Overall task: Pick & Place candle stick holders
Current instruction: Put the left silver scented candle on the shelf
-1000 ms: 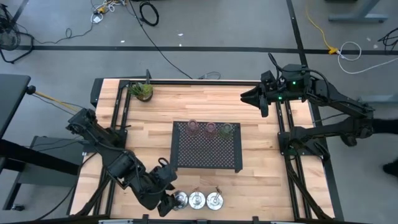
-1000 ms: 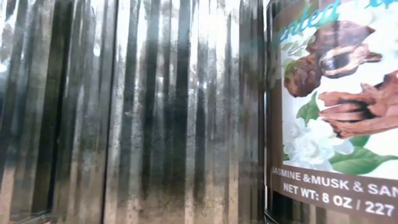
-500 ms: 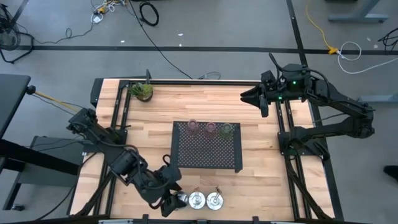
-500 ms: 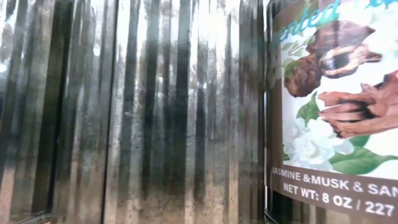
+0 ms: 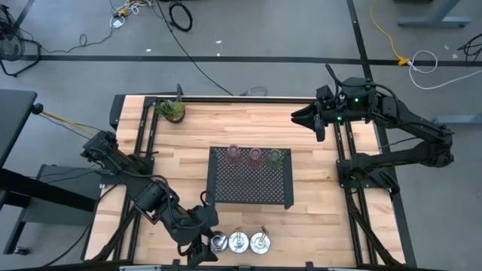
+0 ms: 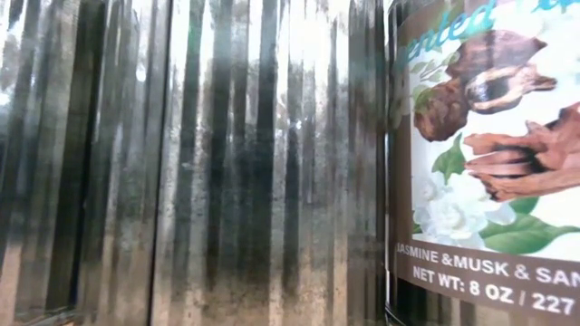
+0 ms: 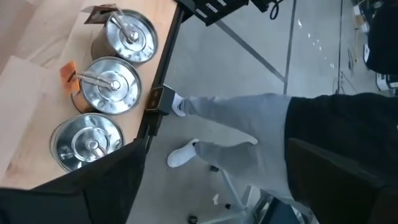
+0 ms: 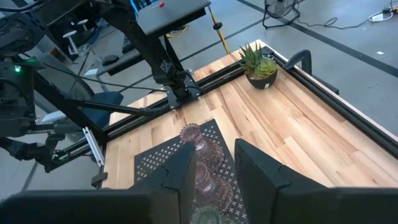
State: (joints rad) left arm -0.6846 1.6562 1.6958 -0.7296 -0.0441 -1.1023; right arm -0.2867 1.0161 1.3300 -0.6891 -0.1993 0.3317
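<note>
Three shiny silver dishes (image 5: 239,242) with loop handles stand in a row at the table's near edge; they also show in the left wrist view (image 7: 111,84). Two pink glass holders (image 5: 233,153) and a green one (image 5: 275,157) stand at the far end of the black perforated tray (image 5: 250,184). My left gripper (image 5: 200,247) is open, just left of the leftmost dish (image 7: 87,142). My right gripper (image 5: 300,117) is open and empty, held high at the far right, looking down at the glass holders (image 8: 191,134). My left gripper stands close against the leftmost silver dish's rim (image 7: 74,163). One finger (image 7: 93,186) covers that rim in the wrist view, and I cannot tell whether it touches.
A small potted plant (image 5: 172,110) stands at the far left corner. A person's grey-trousered leg and white shoe (image 7: 186,152) are beyond the table's near edge. A ribbed shiny metal surface (image 6: 199,163) and a labelled candle jar (image 6: 489,154) fill the low view.
My left arm has reached a little toward the table's near edge, bringing its gripper closer to the leftmost silver dish. The dishes have stayed in place.
</note>
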